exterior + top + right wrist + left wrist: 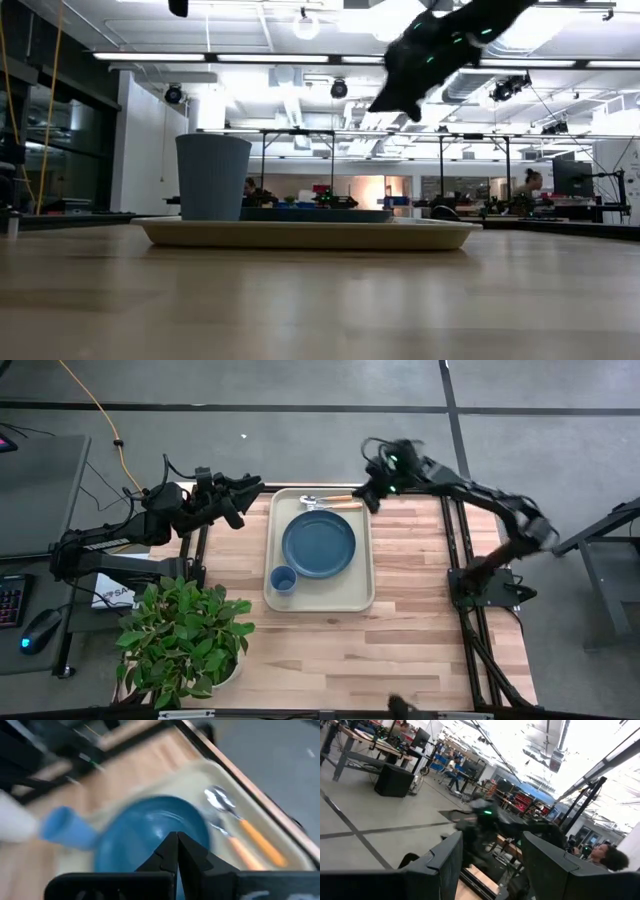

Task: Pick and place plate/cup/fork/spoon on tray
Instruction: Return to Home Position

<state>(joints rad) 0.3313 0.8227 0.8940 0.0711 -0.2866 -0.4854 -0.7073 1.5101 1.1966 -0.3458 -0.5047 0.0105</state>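
The beige tray [355, 598] lies on the wooden table. On it rest the dark-blue plate [318, 544] in the middle, the small blue cup [283, 579] upright at the near left corner, and the spoon [325, 499] and fork [335, 506] side by side along the far rim. My right gripper [372, 498] hangs shut, high over the tray's far right corner, holding nothing; its wrist view looks down on the plate [150, 835], cup [65, 827], spoon [220, 799] and fork [235, 847]. My left gripper [240, 493] is raised off the table's far left, open and empty.
A potted green plant [185, 640] stands at the table's near left corner. Bare wood [430, 610] stretches right of and in front of the tray. A keyboard and mouse [40, 628] lie on a side desk off the left edge.
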